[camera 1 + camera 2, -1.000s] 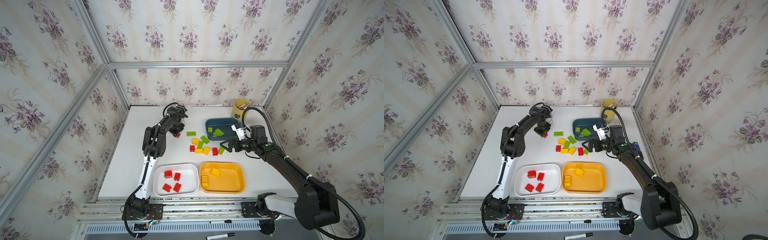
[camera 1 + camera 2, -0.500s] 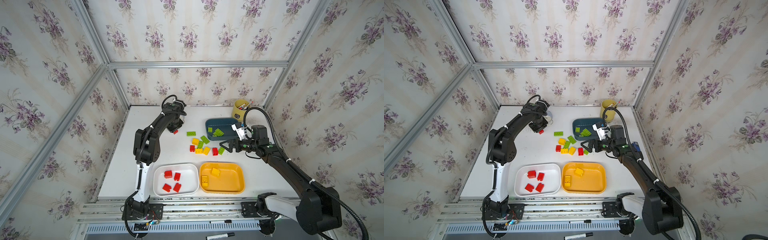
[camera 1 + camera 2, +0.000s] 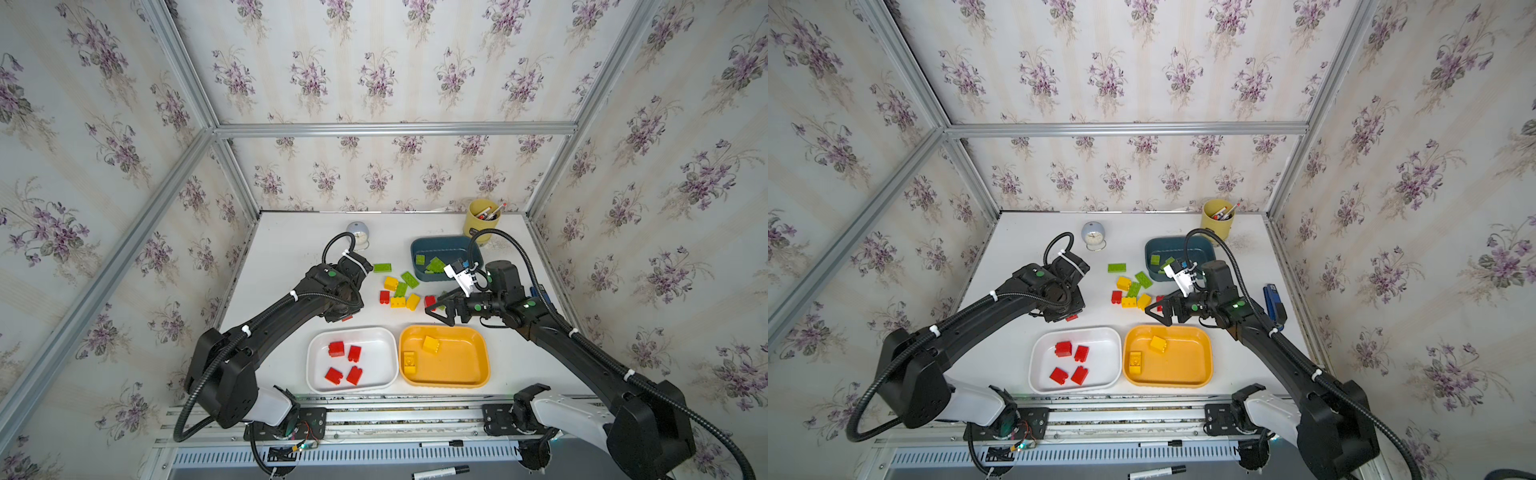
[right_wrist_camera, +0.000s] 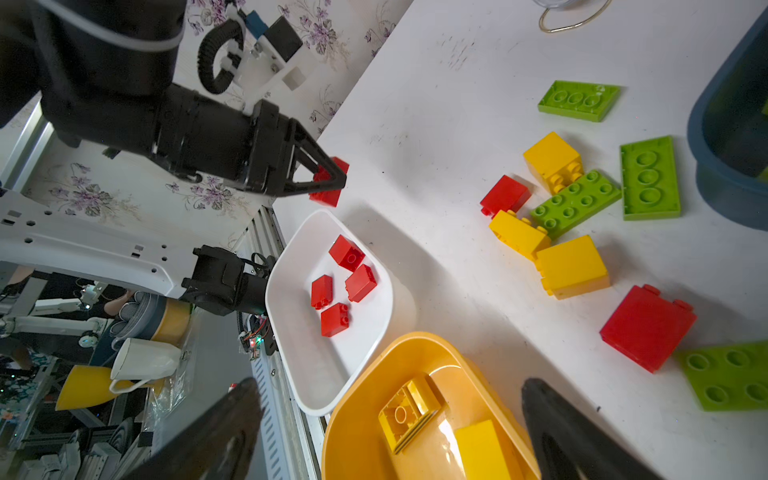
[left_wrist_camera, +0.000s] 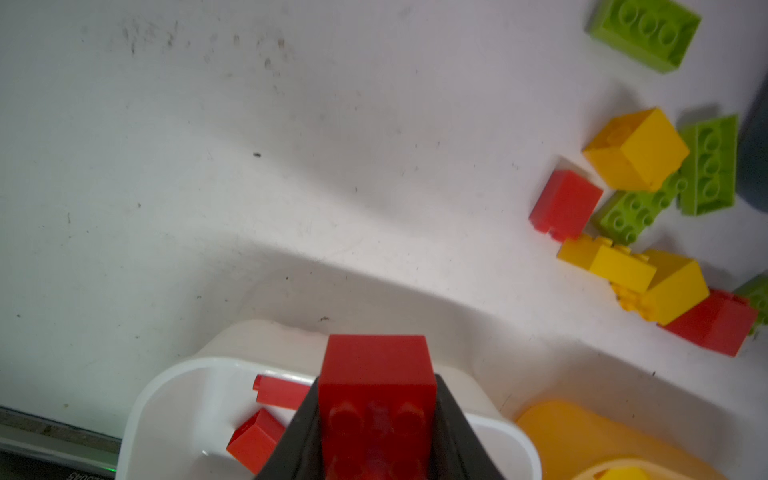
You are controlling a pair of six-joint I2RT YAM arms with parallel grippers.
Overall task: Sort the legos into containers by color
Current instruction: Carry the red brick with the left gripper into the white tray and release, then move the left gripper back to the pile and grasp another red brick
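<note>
The left gripper (image 4: 330, 183) is clamped on a red brick (image 5: 376, 374), one black finger pressed to each side, studs facing the wrist camera. It hangs above and just beyond the middle of the white tray's far rim, not yet over the tray's floor. A second ago this gripper was carrying the same brick much farther back on the table (image 3: 291, 257), near the rear wall. The arm has since folded back toward the front edge, and a small round clock (image 3: 358, 233) that it covered now shows.

Inside the white tray lie four red bricks (image 3: 336, 348), apart from one another. Touching it on the right is the orange-yellow tray (image 3: 457, 365), which holds two yellow bricks (image 3: 431, 344).

The right gripper (image 3: 1156, 316) has also moved toward the front edge. Its jaws are spread wide and empty above the far rim of the orange-yellow tray, next to a loose red brick (image 3: 430, 300).

Beyond both trays, mid-table, is a loose pile of bricks (image 3: 401, 289) in red, yellow and lime green. Behind that is the dark teal tray (image 3: 440, 245) with green bricks (image 3: 435, 264) inside, and a yellow pen cup (image 3: 482, 216) in the back corner.
</note>
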